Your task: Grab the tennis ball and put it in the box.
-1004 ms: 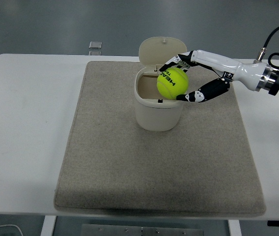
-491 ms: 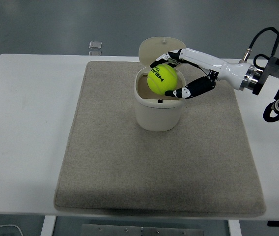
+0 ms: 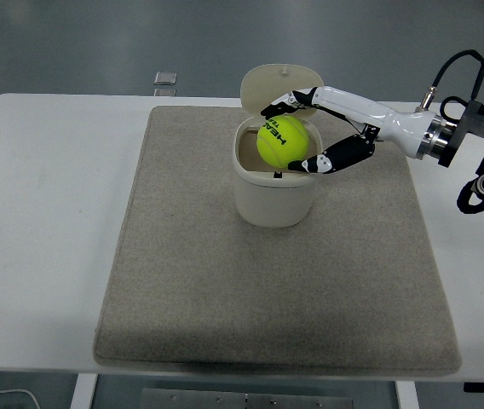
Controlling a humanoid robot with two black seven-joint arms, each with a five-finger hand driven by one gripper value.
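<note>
Yellow-green tennis ball (image 3: 282, 141) held over the open box (image 3: 276, 183); release under way.

Head view: the right hand (image 3: 306, 129) grasps the tennis ball, fingers wrapped over its top and thumb beneath, directly above the cream box's mouth, its hinged lid (image 3: 280, 85) tilted back. Pickup is judged complete; letting go is under way. The box stands on a grey mat (image 3: 182, 281) on the white table (image 3: 46, 213). The box interior is mostly hidden behind the ball. No left arm is visible.
</note>
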